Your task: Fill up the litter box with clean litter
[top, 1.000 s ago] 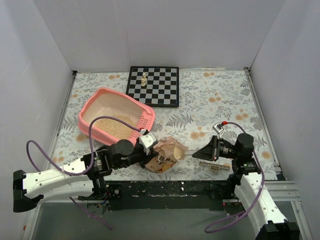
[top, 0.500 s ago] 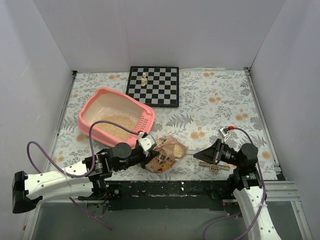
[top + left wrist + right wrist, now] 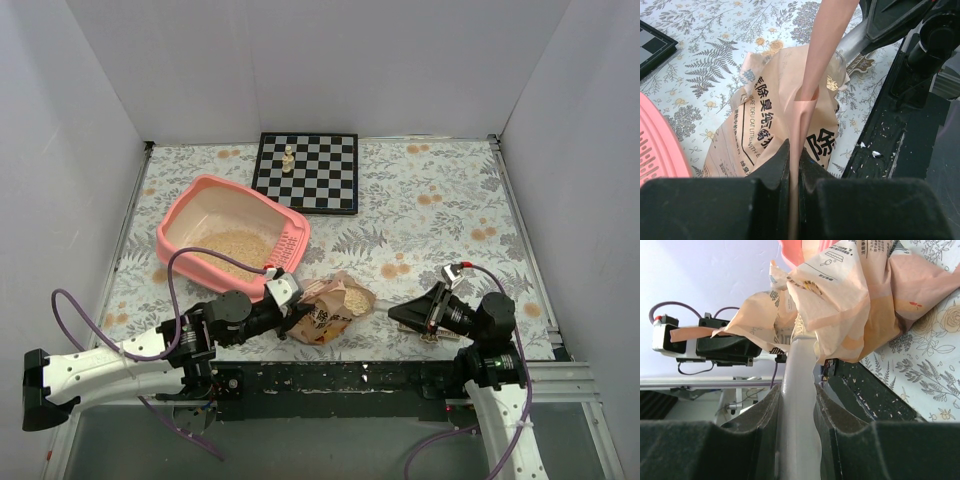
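Left hand (image 3: 794, 150) is clamped tight on a peach strip at the edge of the crumpled paper bag (image 3: 775, 115), which lies on the flowered tabletop (image 3: 430, 210) near its front edge. Right hand (image 3: 797, 390) is partly closed around a grey handle (image 3: 797, 360) that runs into the bag's mouth from the other side. Just behind the left hand sits the salmon-pink litter box (image 3: 180, 215), on the left part of the tabletop, with a slotted grate at its right end. Tan, sandy litter (image 3: 235, 250) covers the near part of its floor, while the far part shows pale and bare. Behind it lies a chessboard (image 3: 310, 175).
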Tool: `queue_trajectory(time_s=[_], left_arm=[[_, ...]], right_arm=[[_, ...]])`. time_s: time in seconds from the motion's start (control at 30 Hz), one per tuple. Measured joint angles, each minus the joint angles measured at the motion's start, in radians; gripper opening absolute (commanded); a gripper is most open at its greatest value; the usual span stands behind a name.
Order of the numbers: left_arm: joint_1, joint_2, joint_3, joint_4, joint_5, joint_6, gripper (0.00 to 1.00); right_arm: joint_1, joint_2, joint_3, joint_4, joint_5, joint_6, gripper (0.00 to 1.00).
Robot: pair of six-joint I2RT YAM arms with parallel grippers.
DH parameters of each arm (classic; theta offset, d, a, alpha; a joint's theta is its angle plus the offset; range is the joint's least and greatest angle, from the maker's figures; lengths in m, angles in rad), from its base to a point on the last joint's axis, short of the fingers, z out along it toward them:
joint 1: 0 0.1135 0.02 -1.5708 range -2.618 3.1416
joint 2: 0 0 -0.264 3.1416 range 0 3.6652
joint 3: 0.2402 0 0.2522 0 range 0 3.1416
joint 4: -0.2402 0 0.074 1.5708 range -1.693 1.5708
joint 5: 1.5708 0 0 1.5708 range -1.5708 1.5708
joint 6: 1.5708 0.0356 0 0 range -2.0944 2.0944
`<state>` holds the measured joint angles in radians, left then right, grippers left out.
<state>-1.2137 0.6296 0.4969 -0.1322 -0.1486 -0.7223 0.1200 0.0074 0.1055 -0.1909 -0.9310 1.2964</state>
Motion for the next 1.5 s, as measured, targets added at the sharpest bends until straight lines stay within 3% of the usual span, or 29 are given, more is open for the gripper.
queue_trajectory(time_s=[0.8,1.5], left_arm=[[0.000,-0.022,-0.026,0.032,-0.009,-0.003,0.00],[0.000,-0.096,-0.033,0.012,-0.057,-0.007,0.00]], right_arm=[[0.000,0.000,0.262,-0.387,0.128,-0.040,0.01],[0.013,0.000,0.380,-0.467,0.172,-0.035,0.01]])
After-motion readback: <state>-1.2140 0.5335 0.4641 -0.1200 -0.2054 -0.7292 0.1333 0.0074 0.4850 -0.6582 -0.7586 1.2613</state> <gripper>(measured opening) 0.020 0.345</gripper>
